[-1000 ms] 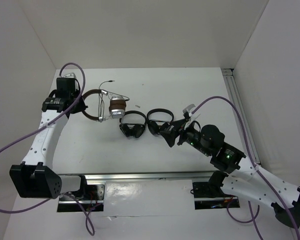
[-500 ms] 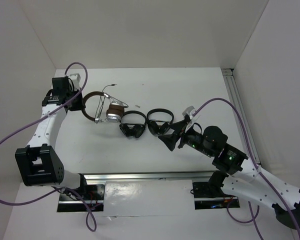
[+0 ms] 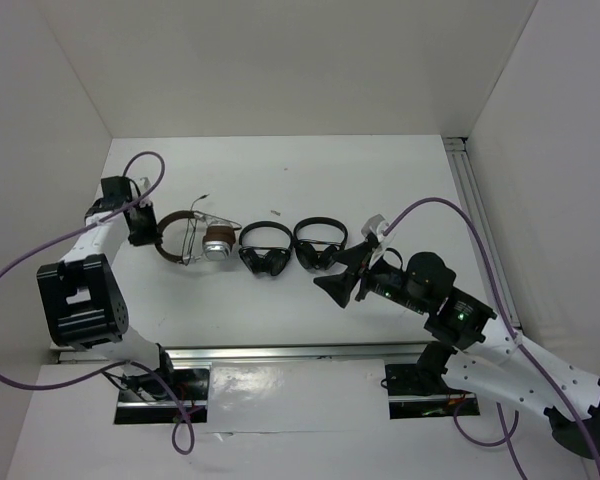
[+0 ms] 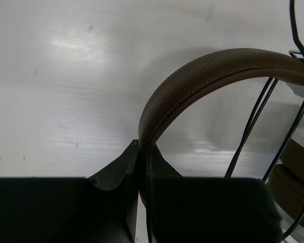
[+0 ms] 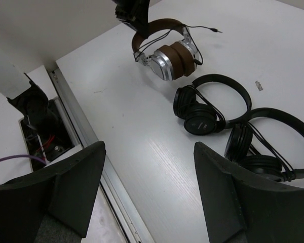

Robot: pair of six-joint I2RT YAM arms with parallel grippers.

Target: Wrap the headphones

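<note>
My left jaws are pressed together on the brown headband of the headphones, pinching it at the crown of its arch. The silver cups sit beyond the tips and are still held above the surface. I judge this grip is for carrying the headphones down to the table while the other arm stays idle. The thin cable crosses the arch in loose strands just past the left jaws; whether those are wound turns I cannot tell. My right jaws are spread wide and hold nothing. Two black headphones lie just ahead of them and the brown pair farther beyond, so reaching the cable means passing over those.
</note>
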